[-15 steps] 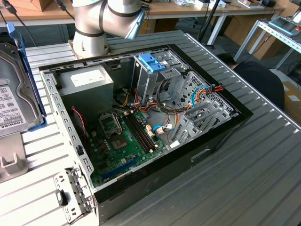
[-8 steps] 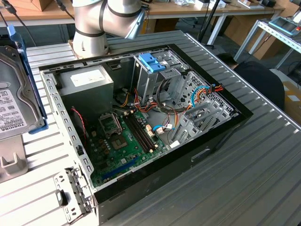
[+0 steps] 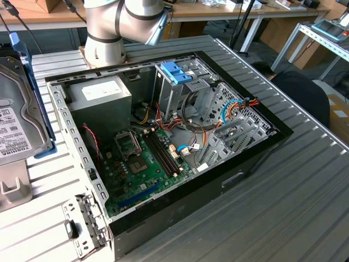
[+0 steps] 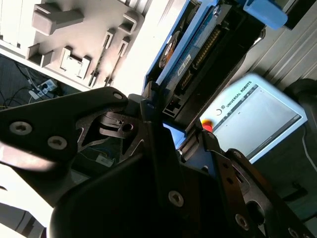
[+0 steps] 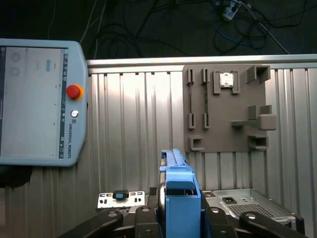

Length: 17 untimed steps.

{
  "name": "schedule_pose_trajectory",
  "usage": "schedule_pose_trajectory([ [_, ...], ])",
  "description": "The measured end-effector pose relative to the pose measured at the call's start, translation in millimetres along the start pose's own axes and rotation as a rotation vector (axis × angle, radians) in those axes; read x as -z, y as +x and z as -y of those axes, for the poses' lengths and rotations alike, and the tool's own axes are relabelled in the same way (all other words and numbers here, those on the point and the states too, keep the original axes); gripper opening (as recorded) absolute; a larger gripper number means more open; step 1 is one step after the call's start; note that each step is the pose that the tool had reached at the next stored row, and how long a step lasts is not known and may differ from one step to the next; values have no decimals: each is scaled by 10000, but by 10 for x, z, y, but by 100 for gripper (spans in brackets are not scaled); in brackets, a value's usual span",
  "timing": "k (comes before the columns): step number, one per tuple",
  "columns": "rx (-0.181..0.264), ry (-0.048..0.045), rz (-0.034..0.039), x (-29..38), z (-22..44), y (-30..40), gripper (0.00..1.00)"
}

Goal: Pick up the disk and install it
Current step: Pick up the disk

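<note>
One black pincer [image 5: 179, 215] clamps the flat grey metal disk [image 3: 16, 112], blue-framed, apparently clear of the ribbed metal table [image 3: 305, 207].

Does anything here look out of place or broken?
Nothing looks broken or spilled. The one odd thing is the disk: it sits outside the open computer case, at the exterior view's left, clamped in the tool. The case lies on its side with its circuit board and cables bare.
</note>
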<state>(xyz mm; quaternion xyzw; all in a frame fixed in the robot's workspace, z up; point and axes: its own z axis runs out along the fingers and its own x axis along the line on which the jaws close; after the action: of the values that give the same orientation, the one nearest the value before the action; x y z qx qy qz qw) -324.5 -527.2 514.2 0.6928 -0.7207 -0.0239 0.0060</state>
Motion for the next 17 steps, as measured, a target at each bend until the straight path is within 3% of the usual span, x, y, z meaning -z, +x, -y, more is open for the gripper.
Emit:
schedule_pose_trajectory([
  [4, 0, 0, 0, 1, 6, 29, 37],
  [12, 0, 0, 0, 7, 111, 80, 37],
  [17, 0, 0, 0, 8, 125, 92, 37],
])
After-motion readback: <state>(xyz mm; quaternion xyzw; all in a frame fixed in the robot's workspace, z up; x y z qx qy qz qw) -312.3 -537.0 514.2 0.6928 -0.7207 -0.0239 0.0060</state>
